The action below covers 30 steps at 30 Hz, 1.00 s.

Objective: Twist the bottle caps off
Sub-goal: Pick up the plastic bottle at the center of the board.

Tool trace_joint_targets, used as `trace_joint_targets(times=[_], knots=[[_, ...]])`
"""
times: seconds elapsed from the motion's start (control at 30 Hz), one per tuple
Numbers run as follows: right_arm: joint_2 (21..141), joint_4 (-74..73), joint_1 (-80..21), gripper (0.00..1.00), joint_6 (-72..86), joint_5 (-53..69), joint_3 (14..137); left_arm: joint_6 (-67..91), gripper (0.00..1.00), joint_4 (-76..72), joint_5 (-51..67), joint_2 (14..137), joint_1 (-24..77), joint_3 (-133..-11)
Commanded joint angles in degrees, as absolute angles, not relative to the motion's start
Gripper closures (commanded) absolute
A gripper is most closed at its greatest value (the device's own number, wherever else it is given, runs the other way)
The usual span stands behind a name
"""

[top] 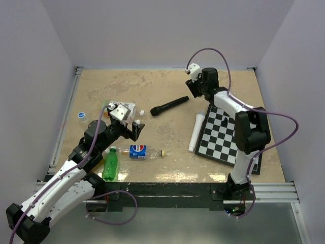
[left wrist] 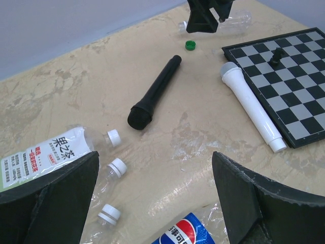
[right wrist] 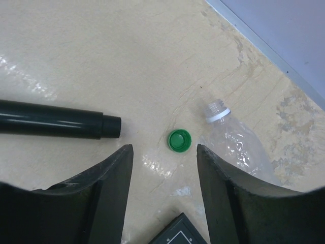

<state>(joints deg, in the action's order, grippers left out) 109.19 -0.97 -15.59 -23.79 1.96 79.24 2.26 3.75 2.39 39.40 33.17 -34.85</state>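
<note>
A loose green cap (right wrist: 179, 140) lies on the table just past the tips of my right gripper (right wrist: 163, 148), which is open and holds nothing. Beside the cap lies a clear crinkled bottle (right wrist: 237, 145) with a bare neck. My left gripper (left wrist: 155, 157) hovers wide open over three capped bottle necks with white caps (left wrist: 118, 166). A Pepsi bottle (left wrist: 185, 231) lies under it, its yellow cap (top: 162, 153) still on. A bright green bottle (top: 110, 163) lies near the left arm. A blue cap (top: 81, 115) sits at the far left.
A black microphone (top: 169, 106) and a white microphone (top: 196, 132) lie mid-table. A chessboard (top: 228, 134) with a dark piece (left wrist: 275, 56) is on the right. A bottle with a white-and-green label (left wrist: 43, 155) lies left of my left gripper (top: 137, 129).
</note>
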Motion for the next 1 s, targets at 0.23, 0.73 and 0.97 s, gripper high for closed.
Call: trace_joint_targets(times=[0.23, 0.73, 0.97], knots=[[95.3, -7.0, -12.4, 0.33, -27.0, 19.0, 76.0, 1.1, 0.01, 1.7, 1.6, 38.9, 33.0, -35.3], [74.9, -7.2, -4.8, 0.1, -27.3, 46.0, 65.3, 2.2, 0.0, 2.9, 7.3, 39.7, 33.0, -36.9], [77.5, -11.9, -2.6, 0.08, -28.9, 53.7, 66.2, 6.5, 0.0, 9.2, 13.4, 43.2, 33.1, -41.2]])
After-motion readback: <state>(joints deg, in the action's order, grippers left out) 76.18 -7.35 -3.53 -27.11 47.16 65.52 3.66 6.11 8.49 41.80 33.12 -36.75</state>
